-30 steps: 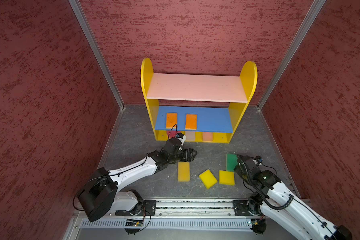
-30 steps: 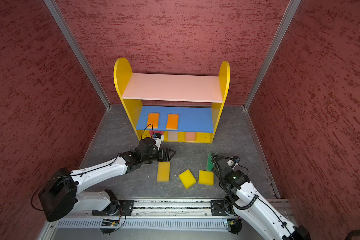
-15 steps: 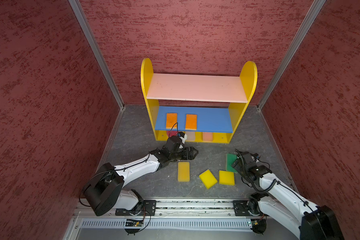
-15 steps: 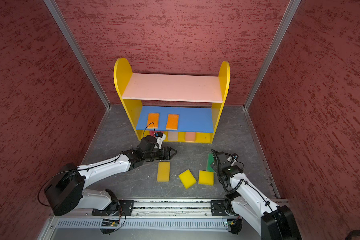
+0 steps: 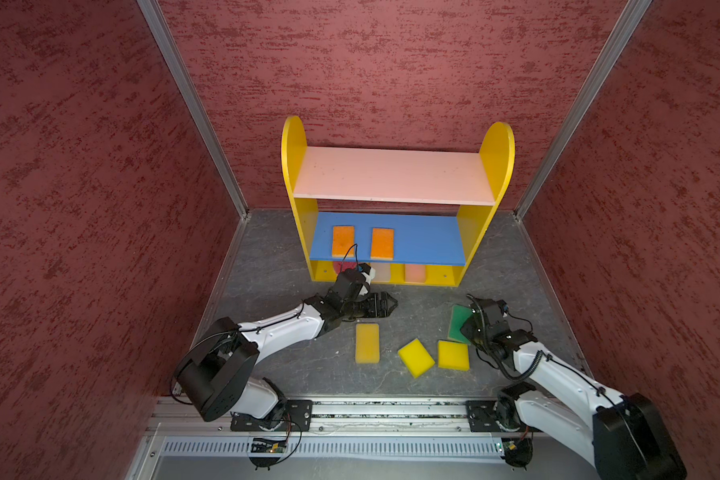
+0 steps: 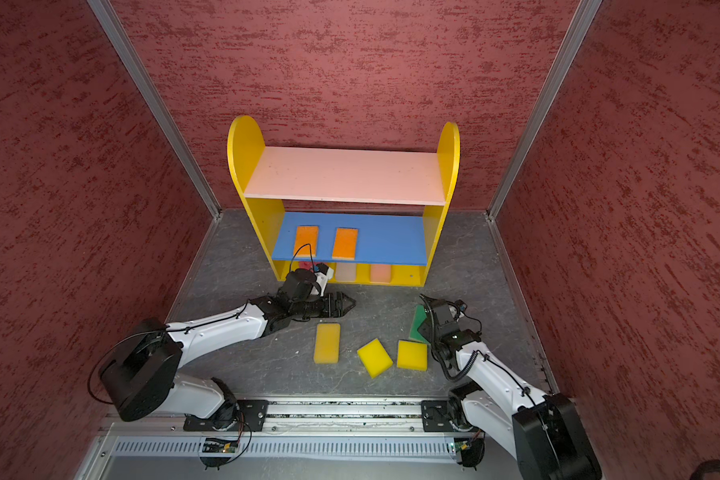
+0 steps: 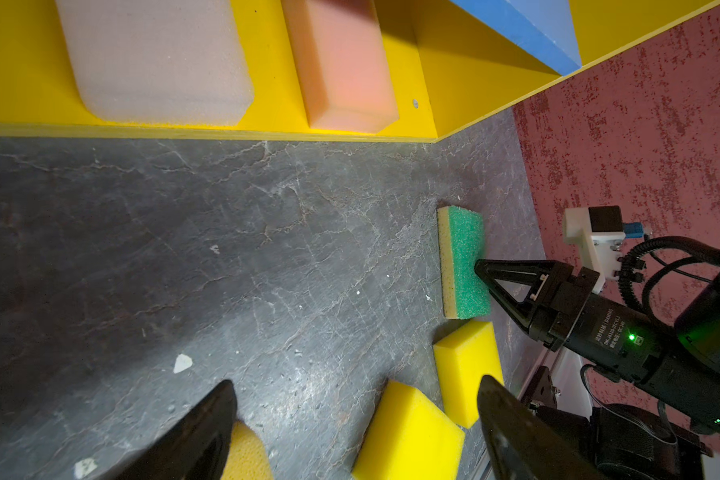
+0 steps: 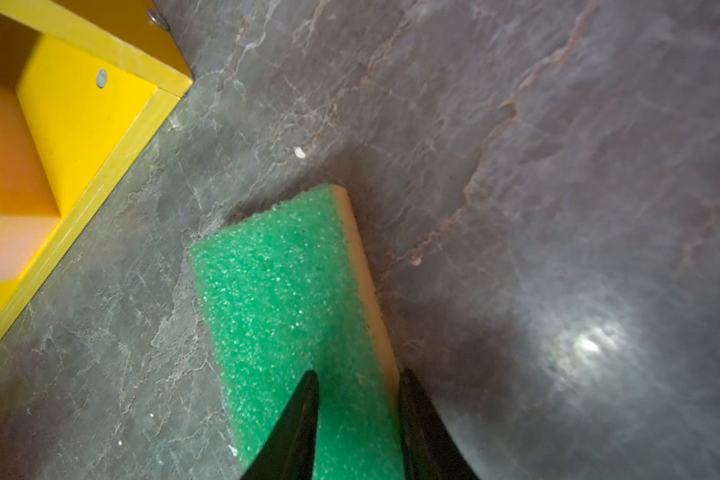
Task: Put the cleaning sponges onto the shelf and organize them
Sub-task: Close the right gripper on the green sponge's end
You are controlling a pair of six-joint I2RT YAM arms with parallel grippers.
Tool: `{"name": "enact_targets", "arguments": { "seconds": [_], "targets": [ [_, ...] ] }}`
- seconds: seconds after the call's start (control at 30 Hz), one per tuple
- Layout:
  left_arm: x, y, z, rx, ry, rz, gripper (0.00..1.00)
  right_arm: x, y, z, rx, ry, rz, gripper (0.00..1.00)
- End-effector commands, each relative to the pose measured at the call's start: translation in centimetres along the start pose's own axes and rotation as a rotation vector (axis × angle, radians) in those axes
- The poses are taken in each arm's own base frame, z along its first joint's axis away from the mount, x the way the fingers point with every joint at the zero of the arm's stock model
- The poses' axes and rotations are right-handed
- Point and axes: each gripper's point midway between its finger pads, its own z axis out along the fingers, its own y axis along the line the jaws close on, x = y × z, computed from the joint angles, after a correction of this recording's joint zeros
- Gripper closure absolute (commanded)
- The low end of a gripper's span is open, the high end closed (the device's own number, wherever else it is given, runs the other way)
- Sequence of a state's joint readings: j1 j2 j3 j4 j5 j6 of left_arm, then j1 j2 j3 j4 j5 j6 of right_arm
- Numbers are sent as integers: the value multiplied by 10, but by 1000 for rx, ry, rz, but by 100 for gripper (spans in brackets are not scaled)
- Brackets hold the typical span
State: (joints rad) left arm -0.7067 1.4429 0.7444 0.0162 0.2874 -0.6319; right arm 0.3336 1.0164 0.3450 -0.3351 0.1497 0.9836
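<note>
The shelf (image 5: pixel 497 166) stands at the back with two orange sponges (image 5: pixel 343 241) (image 5: pixel 382 243) on its blue board. An off-white sponge (image 7: pixel 154 62) and a peach one (image 7: pixel 341 66) lie on the yellow base, and a red-pink one (image 5: pixel 344 266) shows partly behind my left wrist. Three yellow sponges (image 5: pixel 367 343) (image 5: pixel 416 357) (image 5: pixel 453 355) lie on the floor. My left gripper (image 7: pixel 356 382) hangs open and empty just above them. My right gripper (image 8: pixel 359 373) is closing on the near end of the green-topped sponge (image 8: pixel 283 282), which still rests on the floor.
Red textured walls (image 5: pixel 80 208) enclose the grey stone floor (image 5: pixel 275 270) on three sides. A metal rail (image 5: pixel 371 409) runs along the front edge under both arm bases. The shelf's pink top board (image 5: pixel 391 174) is bare.
My right gripper's jaws have closed in on the green-topped sponge after standing wide. My left gripper has drifted slightly right, toward the shelf base, still open.
</note>
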Motion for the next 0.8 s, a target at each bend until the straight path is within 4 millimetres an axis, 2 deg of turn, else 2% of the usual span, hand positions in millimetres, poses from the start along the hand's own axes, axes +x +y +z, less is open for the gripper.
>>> {"name": "enact_targets", "arguments": {
  "seconds": [0.0, 0.13, 0.37, 0.63, 0.77],
  "targets": [
    [-9, -9, 0, 26, -16, 1, 10, 6, 0, 4, -2, 32, -8, 73],
    [-11, -10, 0, 21, -18, 2, 10, 4, -4, 2, 11, 18, -13, 88],
    [-11, -13, -3, 19, -24, 8, 10, -2, -1, -10, -9, -3, -34, 100],
    [-13, -14, -8, 11, -46, 24, 10, -12, 9, -27, -11, -15, -106, 100],
    [-18, -19, -7, 14, -48, 36, 9, -19, 23, -40, -69, -31, -119, 100]
  ]
}}
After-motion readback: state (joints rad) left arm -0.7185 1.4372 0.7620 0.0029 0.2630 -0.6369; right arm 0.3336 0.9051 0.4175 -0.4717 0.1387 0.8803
